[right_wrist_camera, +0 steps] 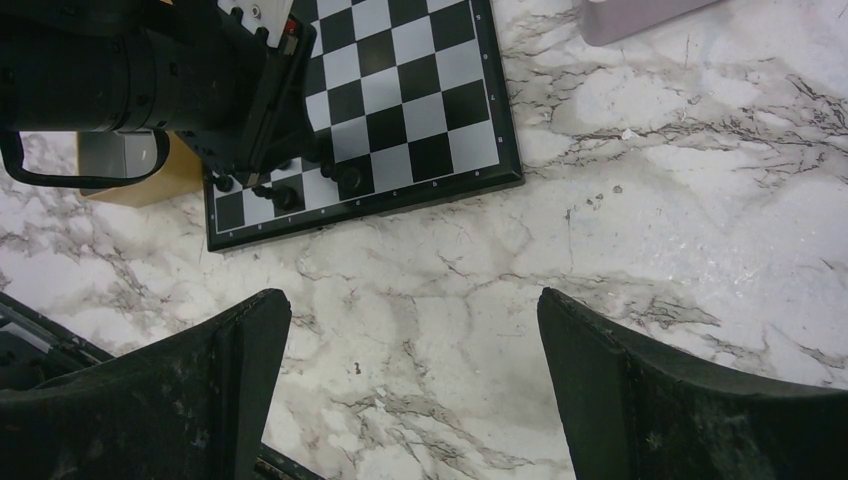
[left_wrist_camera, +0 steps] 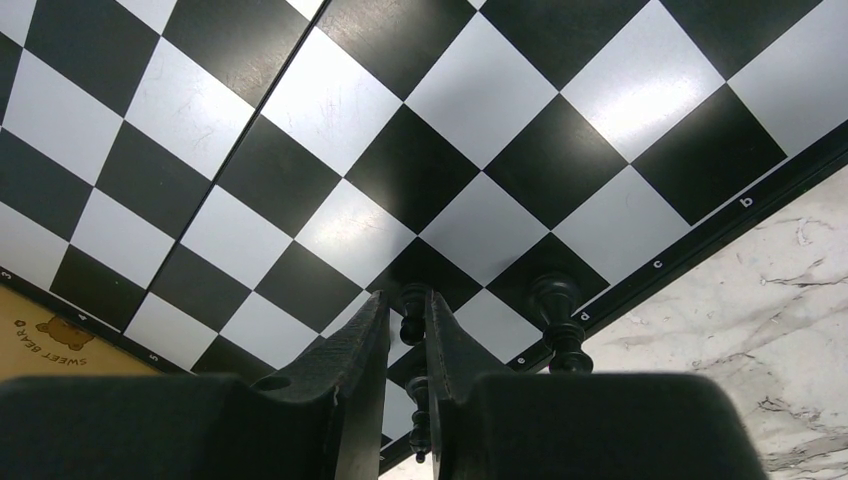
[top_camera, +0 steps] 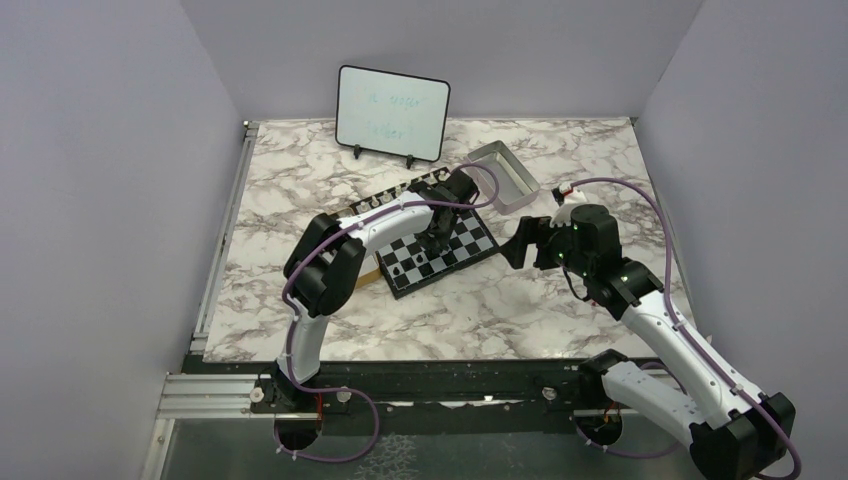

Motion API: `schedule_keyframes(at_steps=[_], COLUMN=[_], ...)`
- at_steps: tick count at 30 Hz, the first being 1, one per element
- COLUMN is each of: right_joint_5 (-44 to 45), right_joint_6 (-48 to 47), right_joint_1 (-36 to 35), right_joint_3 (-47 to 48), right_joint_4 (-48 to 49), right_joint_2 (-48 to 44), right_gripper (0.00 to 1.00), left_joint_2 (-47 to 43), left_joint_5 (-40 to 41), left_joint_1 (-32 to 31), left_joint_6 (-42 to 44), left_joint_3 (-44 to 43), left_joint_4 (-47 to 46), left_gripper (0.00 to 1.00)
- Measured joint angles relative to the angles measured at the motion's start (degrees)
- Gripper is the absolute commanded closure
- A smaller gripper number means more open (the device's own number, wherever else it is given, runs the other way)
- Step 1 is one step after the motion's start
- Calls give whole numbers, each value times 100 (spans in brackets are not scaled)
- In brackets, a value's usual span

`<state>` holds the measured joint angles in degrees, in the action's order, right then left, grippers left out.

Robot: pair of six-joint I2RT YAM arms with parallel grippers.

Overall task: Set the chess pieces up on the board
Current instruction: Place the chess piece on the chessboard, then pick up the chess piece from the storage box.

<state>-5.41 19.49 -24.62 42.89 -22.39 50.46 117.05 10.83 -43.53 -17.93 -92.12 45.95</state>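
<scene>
Narrowly, left gripper [left_wrist_camera: 407, 302] brackets one chess piece [left_wrist_camera: 412, 325] (on board [left_wrist_camera: 330, 100]).

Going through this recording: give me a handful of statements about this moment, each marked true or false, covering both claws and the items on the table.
1. A black chess piece stands between the fingers of the left claw. True.
2. The right claw is shut on a piece. False: the right claw is wide open and empty, above the marble table.
3. The left claw is over the board, near its lettered rim. True.
4. The grey tray sits on the board. False: the grey tray rests on the table, off the board's far right corner.
5. The whiteboard lies flat. False: the whiteboard stands upright at the table's far edge.
</scene>
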Motion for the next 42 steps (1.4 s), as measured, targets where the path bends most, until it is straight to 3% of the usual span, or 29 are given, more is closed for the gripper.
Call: schedule_keyframes(at_steps=[4, 17, 22, 34, 42], right_joint_5=[-2, -52, -94, -177, -201], right_joint_6=[0, 4, 20, 63, 66], right_joint_1=[0, 0, 0, 0, 0], right_joint_3=[0, 0, 0, -59, -90], right_joint_4=[0, 0, 0, 11, 37], right_joint_2=[-11, -138, -140, -114, -48], right_gripper=[0, 0, 0, 0, 0], left_joint_2=[-4, -734, -1132, -2028, -2159], left_joint_5=[13, -11, -9, 201, 225], left_joint_1=[0, 234, 649, 1985, 2658], left_joint_6=[-2, -52, -72, 42, 94], left_joint_3=[0, -98, -2, 1187, 1917], left_joint_4=[2, 11, -17, -92, -352], left_gripper=[71, 69, 69, 74, 74])
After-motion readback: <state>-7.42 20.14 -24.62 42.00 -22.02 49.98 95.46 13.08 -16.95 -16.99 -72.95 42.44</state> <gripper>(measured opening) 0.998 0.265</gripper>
